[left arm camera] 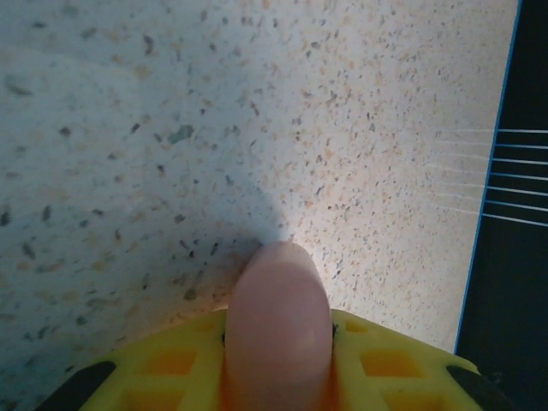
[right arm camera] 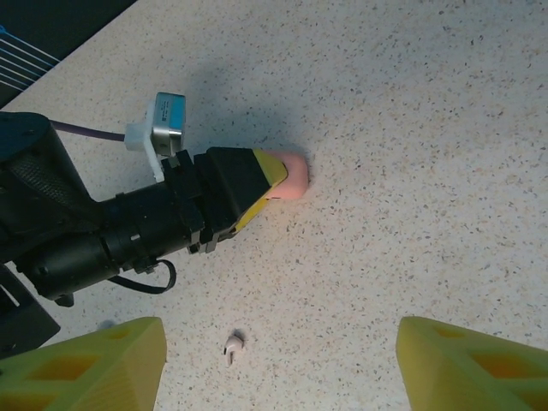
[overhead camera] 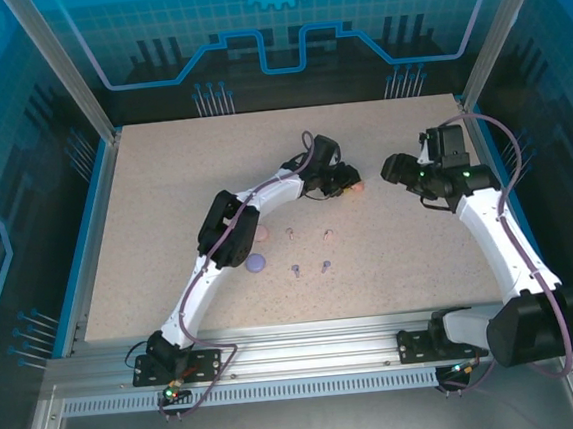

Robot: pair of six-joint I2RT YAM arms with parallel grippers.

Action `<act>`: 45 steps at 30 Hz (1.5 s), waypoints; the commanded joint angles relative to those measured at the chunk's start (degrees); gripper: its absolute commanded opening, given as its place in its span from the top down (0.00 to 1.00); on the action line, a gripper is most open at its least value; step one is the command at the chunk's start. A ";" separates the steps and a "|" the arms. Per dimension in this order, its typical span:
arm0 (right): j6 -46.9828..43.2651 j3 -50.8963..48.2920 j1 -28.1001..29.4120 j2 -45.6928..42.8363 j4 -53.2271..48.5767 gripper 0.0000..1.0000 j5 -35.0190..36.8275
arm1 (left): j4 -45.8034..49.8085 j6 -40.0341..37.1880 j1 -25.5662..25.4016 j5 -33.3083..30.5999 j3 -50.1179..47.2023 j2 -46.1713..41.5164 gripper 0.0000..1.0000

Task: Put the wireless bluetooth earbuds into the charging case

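The left gripper [overhead camera: 347,182] is closed on a pink case [left arm camera: 278,330], a smooth rounded shell that sticks out past the yellow fingers [left arm camera: 385,364]. It is low over the table [left arm camera: 257,128], and I cannot tell if it touches. The right gripper [right arm camera: 278,355] stands wide open and holds nothing, above a bare part of the table. In the top view two pale earbuds [overhead camera: 290,232] and two purple earbuds [overhead camera: 295,270] lie loose in the middle of the table, near a purple case [overhead camera: 258,262]. I judge that such a bud is very light, hard and glossy, so it can slip or jump out of the pads if it is pressed on its round head. The better hold is probably across the stem, with a gentle closing. The case is smooth too, so its broader sides seem the safer place to hold it.
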State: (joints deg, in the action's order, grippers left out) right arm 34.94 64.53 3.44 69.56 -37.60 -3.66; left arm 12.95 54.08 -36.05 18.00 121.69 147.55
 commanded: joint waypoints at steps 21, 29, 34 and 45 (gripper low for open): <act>-3.47 -2.10 -3.28 -5.67 -0.08 0.00 -0.87 | 24.49 -19.96 5.10 -16.92 -2.72 -17.96 0.15; -5.43 -2.46 -3.09 -4.95 -3.60 0.00 2.55 | 20.42 -28.91 5.11 -25.16 -15.47 -33.41 0.01; -4.89 -4.04 -1.29 -6.38 -4.19 0.00 3.01 | 16.88 -30.35 5.12 -31.75 -24.16 -42.64 0.01; -1.08 -3.13 12.33 -5.79 -6.45 0.00 7.89 | 2.14 -24.58 8.57 -40.99 -50.83 -64.22 0.01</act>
State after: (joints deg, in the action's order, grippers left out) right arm 31.97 60.62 12.19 64.01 -42.26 1.63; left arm 22.11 26.52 -29.63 -19.90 76.16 88.09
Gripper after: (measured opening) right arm 0.998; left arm 0.987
